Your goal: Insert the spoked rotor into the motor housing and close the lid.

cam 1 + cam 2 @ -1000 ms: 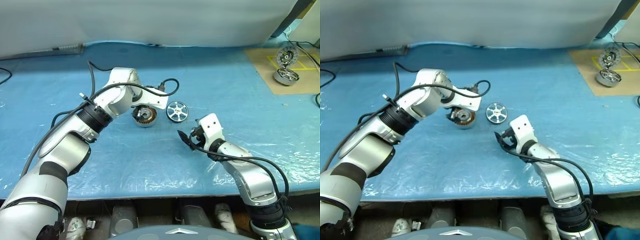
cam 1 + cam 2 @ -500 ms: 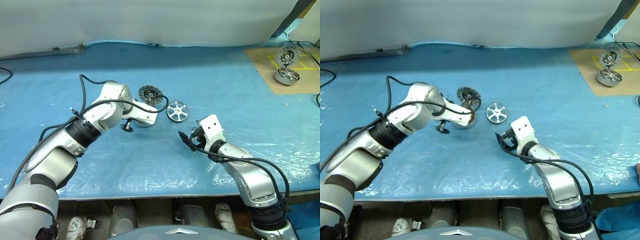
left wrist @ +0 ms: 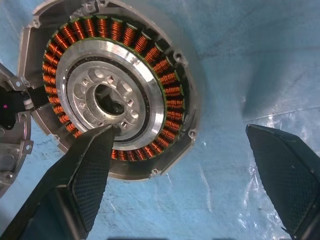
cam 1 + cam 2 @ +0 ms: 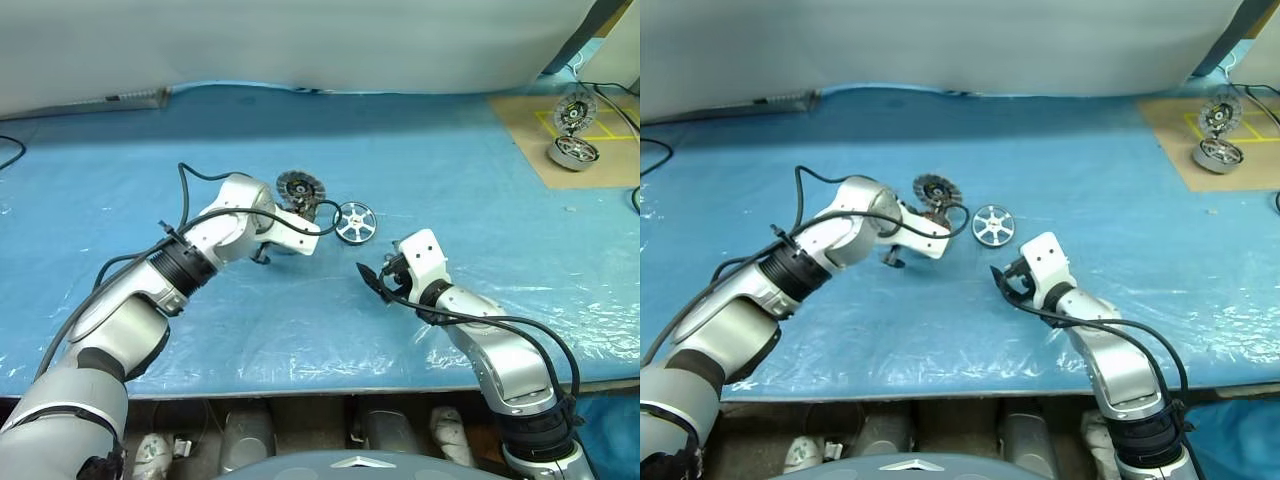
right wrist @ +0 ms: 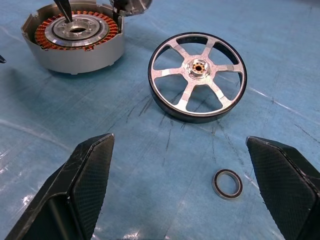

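The round grey cast-metal motor housing (image 3: 107,90) looks matt on its outer wall, with a ring of glossy copper-orange wire windings (image 3: 167,90) and a smooth machined silver hub inside; its round grey metal lid (image 4: 299,187) shows a finely ribbed face; the flat silver spoked rotor (image 5: 197,76) is bright brushed metal with a dark rim and a brassy centre; a small dark ring (image 5: 227,183) looks smooth; the counter's blue plastic sheet (image 5: 150,165) is glossy, wrinkled and scuffed; the claw fingers (image 5: 82,185) are black, matt, with finely dimpled pads.
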